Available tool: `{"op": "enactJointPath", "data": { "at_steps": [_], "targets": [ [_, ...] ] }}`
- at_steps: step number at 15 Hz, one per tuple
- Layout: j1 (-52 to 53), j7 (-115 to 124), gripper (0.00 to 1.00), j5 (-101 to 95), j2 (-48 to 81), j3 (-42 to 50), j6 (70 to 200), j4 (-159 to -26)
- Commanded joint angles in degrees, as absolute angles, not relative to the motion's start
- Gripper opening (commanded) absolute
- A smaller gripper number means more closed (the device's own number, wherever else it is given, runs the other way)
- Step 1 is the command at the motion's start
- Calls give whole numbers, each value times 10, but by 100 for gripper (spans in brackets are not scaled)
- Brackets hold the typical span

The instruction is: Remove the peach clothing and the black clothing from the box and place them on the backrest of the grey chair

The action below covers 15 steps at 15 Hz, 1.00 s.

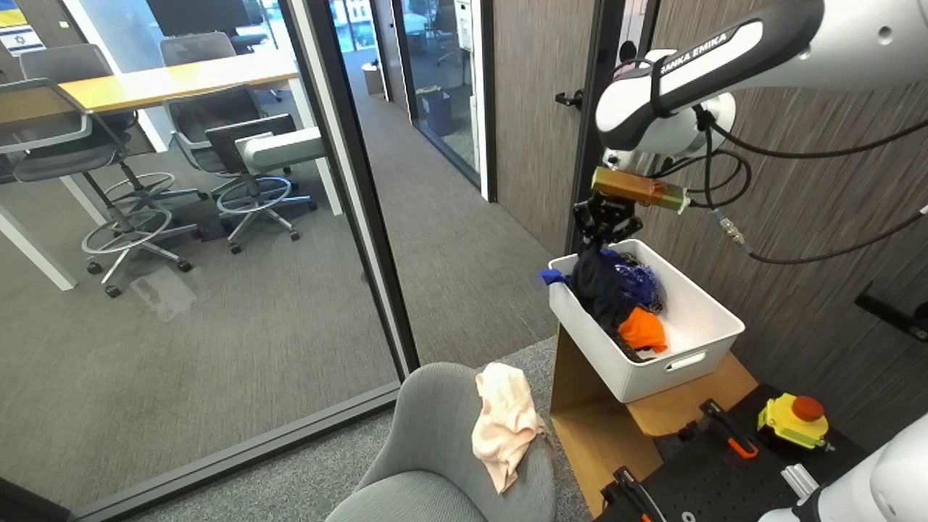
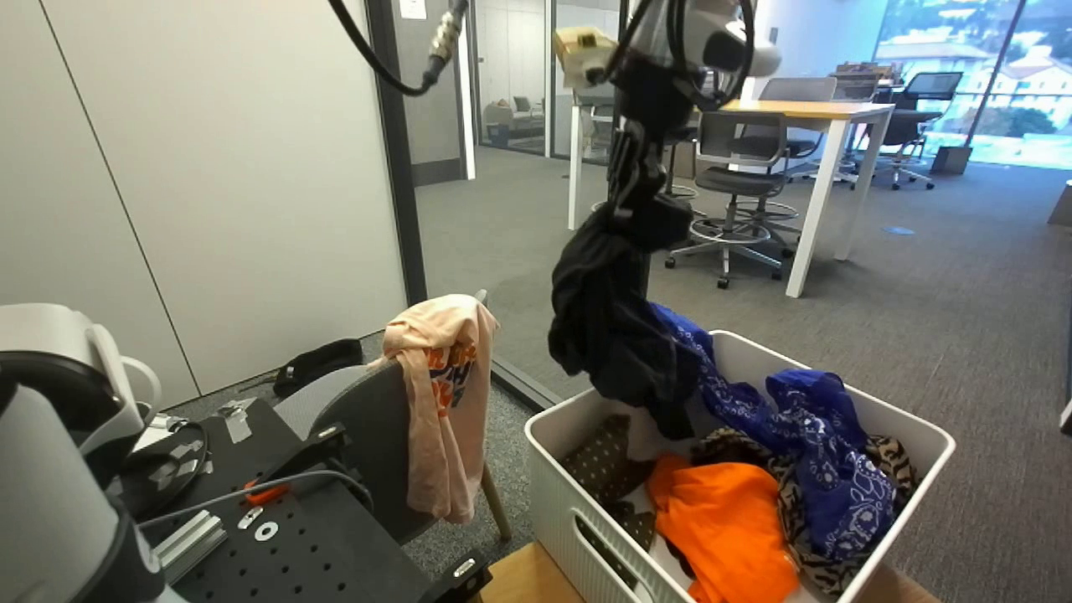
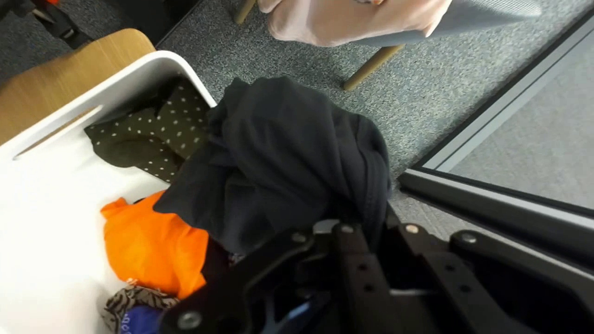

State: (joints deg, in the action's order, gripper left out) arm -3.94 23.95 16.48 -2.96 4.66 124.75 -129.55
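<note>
The black clothing [image 2: 615, 310] hangs bunched from my gripper [image 2: 638, 205], whose fingers are shut on its upper part. In the wrist view the black clothing [image 3: 287, 148] bulges out past the gripper [image 3: 366, 227] and hides the fingertips. Its lower end overlaps the inside of the white box [image 2: 561, 494]; whether it touches the contents I cannot tell. Draped over the backrest of the grey chair [image 1: 435, 413] is the peach clothing [image 1: 504, 417], with its printed side showing in an exterior view [image 2: 452, 394]. The gripper [image 1: 598, 239] is above the side of the box towards the chair.
An orange cloth [image 2: 729, 528], a blue bandana [image 2: 825, 452] and a dotted dark cloth [image 2: 603, 461] lie in the box. A wooden stand [image 1: 602, 435] supports it. A glass wall frame [image 1: 355, 196] rises close by. The black pegboard table [image 2: 310, 544] carries tools.
</note>
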Motion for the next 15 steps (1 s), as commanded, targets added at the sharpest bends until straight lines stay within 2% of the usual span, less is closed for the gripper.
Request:
{"op": "enactJointPath", "data": {
  "at_steps": [1, 8, 15],
  "targets": [
    [-15, 272, 3, 145, -90, 10, 1201, -1268],
    [38, 325, 3, 134, -116, -80, 1175, -1192],
    [99, 388, 3, 91, -65, -164, 1162, -1097]
  ]
}}
